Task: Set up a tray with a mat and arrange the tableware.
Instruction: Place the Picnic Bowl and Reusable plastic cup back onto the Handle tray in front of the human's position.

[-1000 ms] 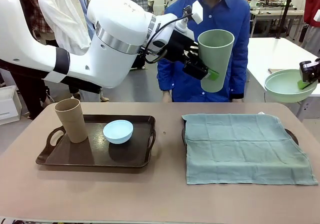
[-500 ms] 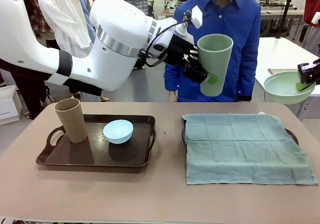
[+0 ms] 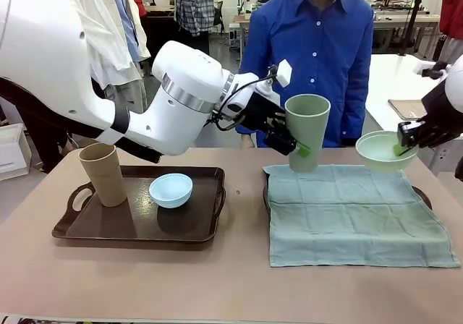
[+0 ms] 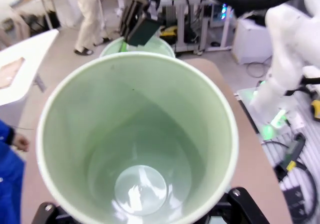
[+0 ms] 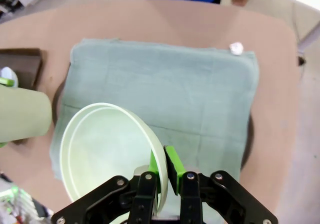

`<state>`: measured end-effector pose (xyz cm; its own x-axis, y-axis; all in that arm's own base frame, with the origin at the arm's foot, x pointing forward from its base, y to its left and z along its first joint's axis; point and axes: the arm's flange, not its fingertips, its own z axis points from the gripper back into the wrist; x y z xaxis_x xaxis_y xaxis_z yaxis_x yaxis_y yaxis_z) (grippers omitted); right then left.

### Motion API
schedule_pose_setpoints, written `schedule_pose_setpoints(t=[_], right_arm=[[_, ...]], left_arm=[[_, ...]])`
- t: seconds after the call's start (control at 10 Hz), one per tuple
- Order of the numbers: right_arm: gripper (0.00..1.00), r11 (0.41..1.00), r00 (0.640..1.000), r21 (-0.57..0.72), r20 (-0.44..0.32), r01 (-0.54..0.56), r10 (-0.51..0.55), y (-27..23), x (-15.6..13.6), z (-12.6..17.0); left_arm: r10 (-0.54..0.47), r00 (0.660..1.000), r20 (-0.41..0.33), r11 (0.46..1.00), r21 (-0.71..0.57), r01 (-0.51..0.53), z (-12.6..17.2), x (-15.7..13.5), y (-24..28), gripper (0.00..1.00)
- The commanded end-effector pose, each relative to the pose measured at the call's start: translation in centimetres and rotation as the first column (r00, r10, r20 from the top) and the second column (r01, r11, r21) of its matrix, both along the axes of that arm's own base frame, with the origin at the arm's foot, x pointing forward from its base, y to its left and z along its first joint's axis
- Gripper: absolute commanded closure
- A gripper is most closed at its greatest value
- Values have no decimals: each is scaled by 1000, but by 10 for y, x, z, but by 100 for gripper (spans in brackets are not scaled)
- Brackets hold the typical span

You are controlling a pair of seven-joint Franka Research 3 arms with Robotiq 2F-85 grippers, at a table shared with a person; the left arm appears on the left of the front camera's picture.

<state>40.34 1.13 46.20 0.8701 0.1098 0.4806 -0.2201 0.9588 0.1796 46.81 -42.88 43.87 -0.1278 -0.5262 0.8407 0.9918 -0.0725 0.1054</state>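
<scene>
Left gripper [image 3: 300, 149] clamped on pale green cup [image 3: 307, 121]; cup near upright, mouth up, well above mat [image 3: 354, 219] far-left corner, straight down; right gripper [image 3: 405, 149] pinching rim of tilted pale green bowl [image 3: 380, 150] above mat far-right edge; 2 pieces airborne.

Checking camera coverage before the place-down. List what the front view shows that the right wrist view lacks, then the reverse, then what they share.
Front view adds: the tan cup upright on the brown tray, and the left gripper clamped on the side of the pale green cup, held in the air. Right wrist view adds: a close look at the right gripper, with one green pad inside and one outside the rim of the pale green bowl. Both: that cup, that bowl, the green mat and the person in a blue shirt.
</scene>
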Motion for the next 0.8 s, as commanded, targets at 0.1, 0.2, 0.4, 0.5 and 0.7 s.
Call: schedule_pose_setpoints(t=[0.1,0.2,0.4,0.5,0.7], right_arm=[[92,997,1000,77,4,-29,28,-21,7,-40],[92,998,1000,65,-5,8,-7,-23,10,-47],[92,998,1000,58,-24,-6,7,-20,12,-33],[92,998,1000,58,-24,-6,7,-20,12,-33],[92,999,1000,46,-27,9,-8,-23,14,-37]], left_arm=[[-36,999,-7,997,-69,36,-21,11,-1,16],[-43,999,-3,996,-74,42,-29,16,-3,16],[-23,1000,-17,1000,-19,22,-24,11,-4,16],[-23,1000,-17,1000,-19,22,-24,11,-4,16],[-32,999,-19,999,-29,31,-28,15,-8,16]])
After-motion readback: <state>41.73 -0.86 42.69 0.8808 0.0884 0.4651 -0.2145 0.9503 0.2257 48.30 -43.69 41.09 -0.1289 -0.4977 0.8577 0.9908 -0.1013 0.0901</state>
